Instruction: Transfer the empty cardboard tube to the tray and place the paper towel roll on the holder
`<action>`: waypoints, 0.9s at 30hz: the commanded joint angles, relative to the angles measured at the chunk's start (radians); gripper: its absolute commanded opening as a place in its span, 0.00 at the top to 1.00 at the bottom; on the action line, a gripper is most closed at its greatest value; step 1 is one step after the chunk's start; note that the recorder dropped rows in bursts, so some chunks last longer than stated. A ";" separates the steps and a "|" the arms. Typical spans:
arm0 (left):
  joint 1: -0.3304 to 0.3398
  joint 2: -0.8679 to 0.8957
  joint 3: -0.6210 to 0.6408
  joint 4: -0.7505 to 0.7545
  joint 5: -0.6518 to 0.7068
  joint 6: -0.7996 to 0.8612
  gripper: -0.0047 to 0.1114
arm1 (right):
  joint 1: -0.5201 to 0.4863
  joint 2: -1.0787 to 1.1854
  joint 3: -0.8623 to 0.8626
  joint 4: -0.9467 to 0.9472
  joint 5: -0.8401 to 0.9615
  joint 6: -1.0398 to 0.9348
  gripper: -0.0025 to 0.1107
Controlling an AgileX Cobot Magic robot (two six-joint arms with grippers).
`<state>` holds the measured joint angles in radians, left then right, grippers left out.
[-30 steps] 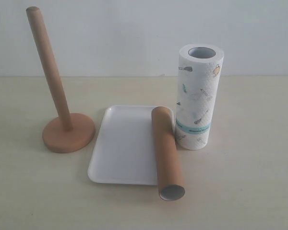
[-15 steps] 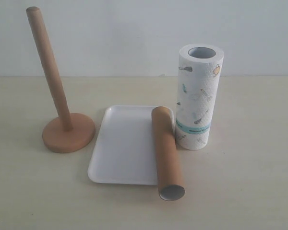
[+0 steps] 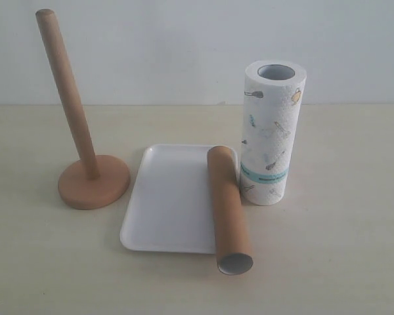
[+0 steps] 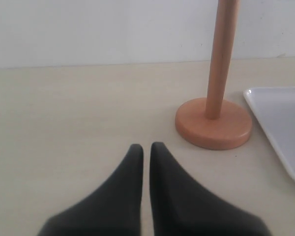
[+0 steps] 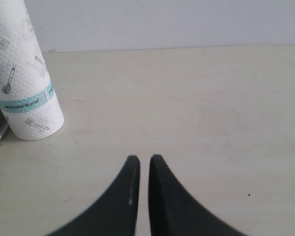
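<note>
The empty cardboard tube [image 3: 228, 210], plain brown with a pale grey bore, lies lengthwise along the right rim of the tray [image 3: 164, 197], its near end overhanging the tray's front edge; you may judge that step done or nearly so. The paper towel roll [image 3: 270, 131] stands upright just right of the tray, not yet mounted. The holder [image 3: 92, 180], left of the tray, shows a bare rod. The left gripper [image 4: 146, 147] and right gripper [image 5: 140, 160] have their fingers nearly together, holding nothing.
</note>
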<state>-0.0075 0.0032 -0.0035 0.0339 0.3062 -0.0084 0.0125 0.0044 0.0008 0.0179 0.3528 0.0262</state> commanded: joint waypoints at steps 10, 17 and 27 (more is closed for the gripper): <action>-0.005 -0.003 0.004 -0.008 0.001 0.002 0.92 | -0.002 -0.004 -0.001 -0.003 -0.012 -0.003 0.92; -0.005 -0.003 0.004 -0.008 0.001 0.002 0.92 | -0.002 -0.004 -0.001 -0.003 -0.012 -0.007 0.92; -0.005 -0.003 0.004 -0.008 0.001 0.002 0.92 | -0.002 -0.004 -0.001 -0.006 -0.142 -0.032 0.92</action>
<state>-0.0075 0.0032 -0.0035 0.0339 0.3062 -0.0084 0.0125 0.0044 0.0008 0.0160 0.2875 0.0000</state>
